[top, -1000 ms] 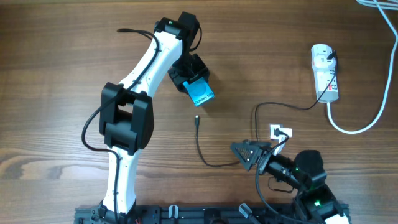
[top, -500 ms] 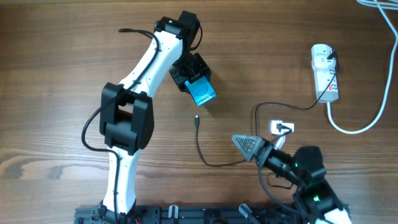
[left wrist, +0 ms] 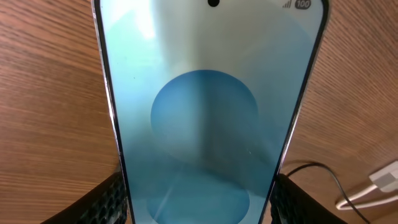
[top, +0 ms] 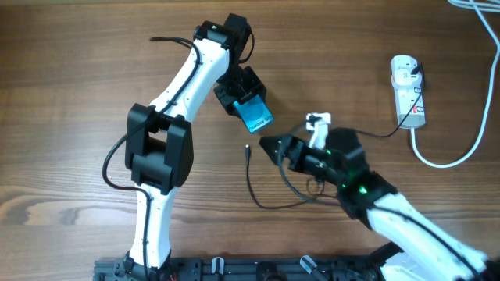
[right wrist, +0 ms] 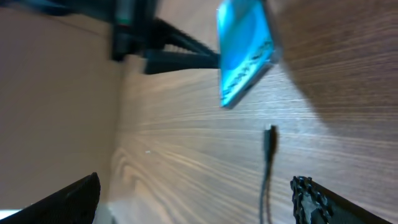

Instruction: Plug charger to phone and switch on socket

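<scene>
A brown wood-grain table lies under both arms. A flat, glossy rectangular phone, teal-blue with pale edging, is clamped by its long sides between the ribbed black pads of the left gripper and is held tilted near the table's centre. A white elongated socket with a red mark and a thick white cord is set far right. The charger, a thin black cable, is led from the socket to a small tip just below the phone, apart from it. The right gripper is spread wide just beside that tip. "100" is read at the screen's corner; the writing at the phone's end begins with "Galaxy".
</scene>
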